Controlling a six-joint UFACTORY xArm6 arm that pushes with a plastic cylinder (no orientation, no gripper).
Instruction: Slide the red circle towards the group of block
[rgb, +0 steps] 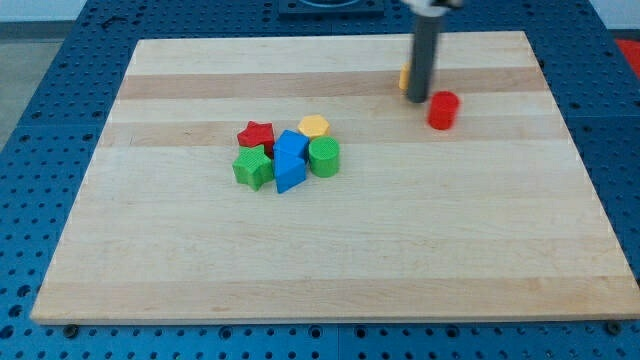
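**Ana:** Where is the red circle (443, 110)?

**Ben:** Far on the right side of the board (330, 270), well apart from the group. The group sits near the middle: a red star (256, 133), a yellow block (314, 125), a green circle (324, 157), a green block (253, 167) and two blue blocks (290, 160).

**Ana:** And the robot?

**Ben:** It has no fingers to open or close, just a rod. The tip (417, 99) is just left of the red circle, maybe touching it.

**Ana:** What is behind the rod?

**Ben:** Something orange (405, 77), mostly hidden. Its shape can't be made out.

**Ana:** What could go wrong?

**Ben:** The tip is on the wrong side. A push from there would likely send the red circle right, away from the group. Going around, the rod might bump the orange thing.
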